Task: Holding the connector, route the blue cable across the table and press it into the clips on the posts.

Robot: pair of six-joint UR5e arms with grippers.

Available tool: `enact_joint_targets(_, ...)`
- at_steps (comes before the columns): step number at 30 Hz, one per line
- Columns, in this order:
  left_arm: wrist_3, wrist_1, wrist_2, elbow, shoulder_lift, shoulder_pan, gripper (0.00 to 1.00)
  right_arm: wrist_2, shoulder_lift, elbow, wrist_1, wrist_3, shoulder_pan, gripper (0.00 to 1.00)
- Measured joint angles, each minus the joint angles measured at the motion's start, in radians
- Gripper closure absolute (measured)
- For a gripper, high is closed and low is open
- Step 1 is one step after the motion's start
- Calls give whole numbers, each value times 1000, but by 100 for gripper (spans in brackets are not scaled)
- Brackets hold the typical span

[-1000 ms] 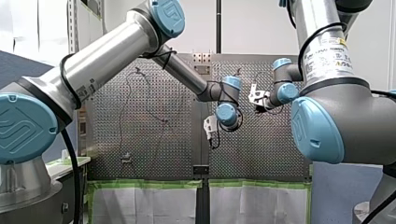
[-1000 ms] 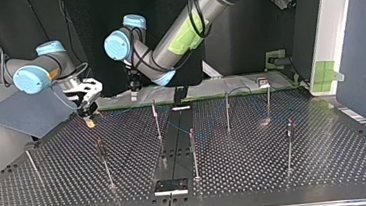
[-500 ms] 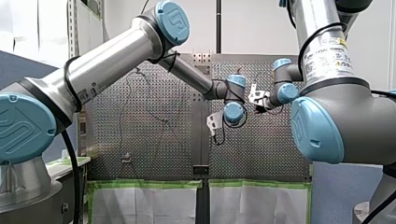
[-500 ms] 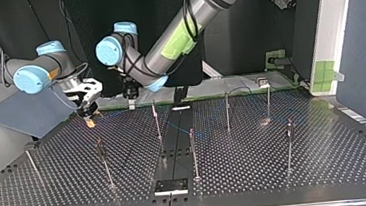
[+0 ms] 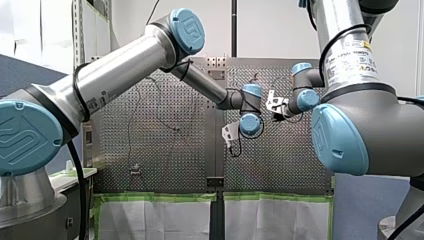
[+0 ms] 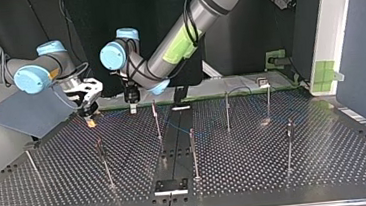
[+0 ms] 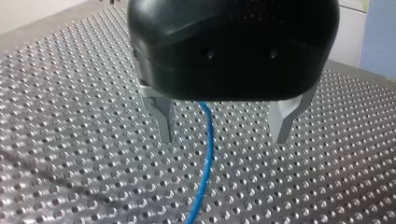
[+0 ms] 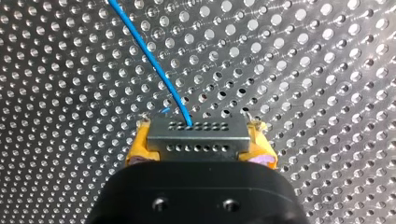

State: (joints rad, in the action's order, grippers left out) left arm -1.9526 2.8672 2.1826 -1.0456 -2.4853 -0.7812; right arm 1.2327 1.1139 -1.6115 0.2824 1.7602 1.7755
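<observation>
Left wrist view: cable (image 7: 208,140) end hidden

The silver perforated metal table (image 7: 70,116) gleams dully, the thin blue cable (image 7: 207,149) has a smooth plastic jacket, and the grey rectangular connector (image 8: 198,137) looks matt.

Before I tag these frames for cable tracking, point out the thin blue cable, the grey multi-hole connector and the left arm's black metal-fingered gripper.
Thin blue cable (image 8: 154,60), right wrist view, mid-length.
Grey multi-hole connector (image 8: 198,137), right wrist view, centre of its face.
Black metal-fingered left gripper (image 7: 223,133), left wrist view, midway between its fingertips.
</observation>
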Motion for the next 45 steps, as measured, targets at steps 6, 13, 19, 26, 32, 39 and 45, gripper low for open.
enact_joint_targets(6, -1, -2, 4, 53, -17, 17, 0, -1, 0, 0, 0, 0, 0, 100)
enact_joint_targets(13, -2, 18, 2, 73, -18, 21, 0, -1, 1, 0, 0, 1, -1, 100)
enact_joint_targets(19, -1, 32, 18, 69, -19, 20, 50, -3, 4, 1, 1, -1, -1, 100)
enact_joint_targets(26, -4, 35, 5, 68, -18, 21, 100, -4, 11, 1, -1, -2, 4, 100)
enact_joint_targets(32, -27, 40, -18, 71, -16, 24, 100, -4, 20, 1, -5, -1, 6, 100)
enact_joint_targets(39, -56, 96, -7, 72, 19, 20, 100, -4, 61, 2, -4, 11, 6, 100)
enact_joint_targets(45, -63, 144, 32, 67, 65, 16, 100, -4, 111, 4, -4, 36, -1, 100)
